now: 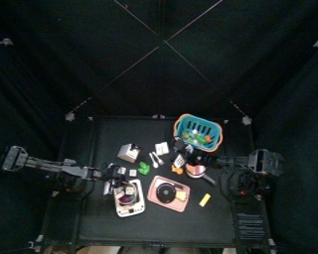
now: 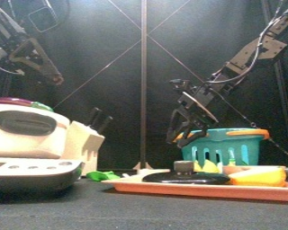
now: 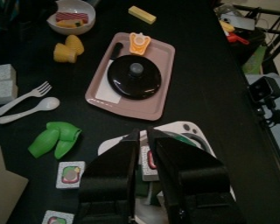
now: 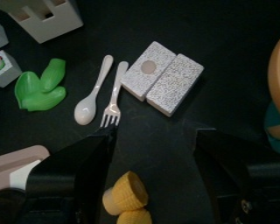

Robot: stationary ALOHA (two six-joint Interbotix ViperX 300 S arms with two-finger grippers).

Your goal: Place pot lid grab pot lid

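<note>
Pot lid (image 3: 137, 75), black, lies on my pink tray (image 3: 164, 98) beside an orange piece (image 3: 137, 41). Left fingers (image 3: 147, 169) look nearly closed, empty, over the white pot (image 3: 184, 133). Right fingers (image 4: 154, 144) spread open above spoon (image 4: 92, 92) and fork (image 4: 113, 98).

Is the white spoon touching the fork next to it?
Apart. The right wrist view shows the white spoon and the fork lying side by side, with a thin strip of black table visible between them along their length.
</note>
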